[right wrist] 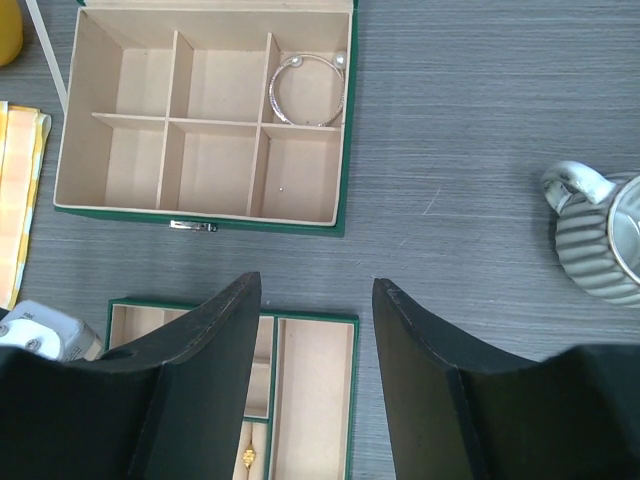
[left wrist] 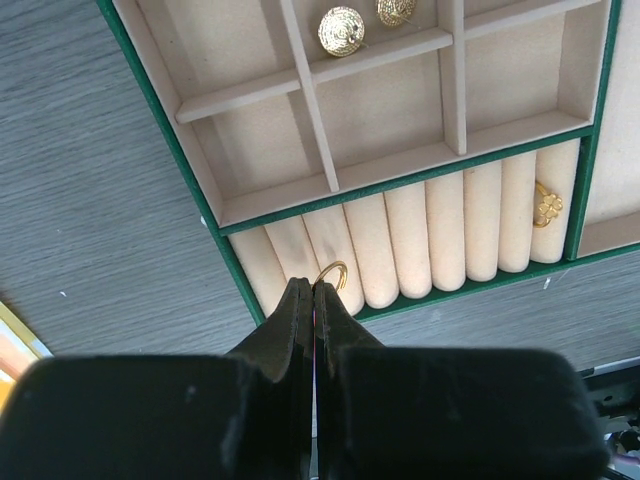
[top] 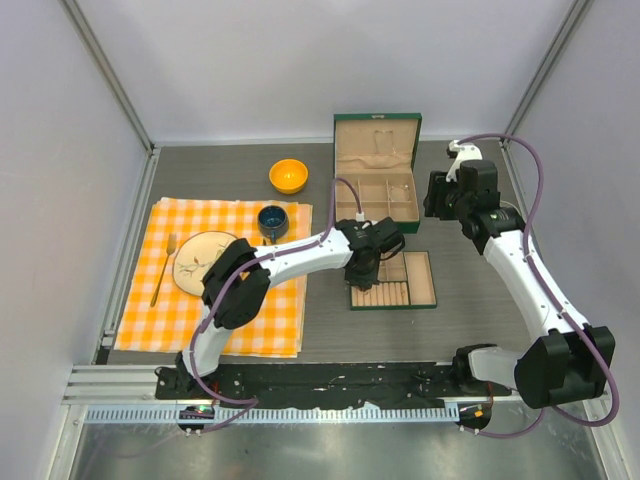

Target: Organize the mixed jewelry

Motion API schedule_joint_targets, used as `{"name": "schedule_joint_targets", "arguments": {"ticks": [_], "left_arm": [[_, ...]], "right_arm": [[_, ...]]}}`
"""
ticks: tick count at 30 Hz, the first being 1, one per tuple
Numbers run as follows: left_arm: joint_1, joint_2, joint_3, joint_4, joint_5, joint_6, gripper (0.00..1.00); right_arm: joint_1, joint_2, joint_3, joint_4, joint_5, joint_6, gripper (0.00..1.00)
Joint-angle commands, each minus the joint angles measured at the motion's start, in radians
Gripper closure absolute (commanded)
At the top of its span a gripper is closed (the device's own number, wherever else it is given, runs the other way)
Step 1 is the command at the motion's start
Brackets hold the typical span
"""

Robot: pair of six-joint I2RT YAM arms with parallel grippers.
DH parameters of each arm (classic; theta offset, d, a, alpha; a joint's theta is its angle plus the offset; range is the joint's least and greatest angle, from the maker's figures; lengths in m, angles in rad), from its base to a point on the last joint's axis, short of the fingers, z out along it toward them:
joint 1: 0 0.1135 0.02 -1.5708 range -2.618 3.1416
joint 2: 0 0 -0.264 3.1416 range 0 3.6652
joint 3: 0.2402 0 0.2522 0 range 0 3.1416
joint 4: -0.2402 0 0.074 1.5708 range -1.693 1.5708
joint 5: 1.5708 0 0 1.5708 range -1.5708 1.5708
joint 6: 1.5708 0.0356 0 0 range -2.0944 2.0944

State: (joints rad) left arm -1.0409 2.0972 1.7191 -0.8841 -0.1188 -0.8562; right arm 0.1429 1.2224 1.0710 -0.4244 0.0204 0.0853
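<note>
Jaws on left gripper [left wrist: 313,286] pinch a gold ring [left wrist: 338,266]; those on right gripper [right wrist: 316,281] stand wide, empty.

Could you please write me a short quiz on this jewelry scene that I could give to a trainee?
1. Multiple choice: where does the silvery bracelet lie? A) on the bare table; B) in a corner compartment of the green box; C) hanging on the lid.
2. True or false: the right claw is shut.
3. Short answer: what small piece sits at the tips of the shut left claw?
Key: 1 B. 2 False, it is open. 3 A gold ring, apparently pinched, at the padded ring rolls.
</note>
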Motion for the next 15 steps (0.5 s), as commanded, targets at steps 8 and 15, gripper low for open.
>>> {"name": "schedule_joint_targets", "arguments": {"ticks": [8,15], "left_arm": [[-0.007,-0.020,0.011,-0.007,-0.056,0.000,1.00],[-0.005,-0.023,0.000,-0.012,-0.081,-0.004,1.00]], "right_arm": [[-0.002,-0.038,-0.009,0.047,-0.008,0.016,0.46],[-0.003,-0.040,-0.014,0.052,-0.038,0.022,0.46]]}}
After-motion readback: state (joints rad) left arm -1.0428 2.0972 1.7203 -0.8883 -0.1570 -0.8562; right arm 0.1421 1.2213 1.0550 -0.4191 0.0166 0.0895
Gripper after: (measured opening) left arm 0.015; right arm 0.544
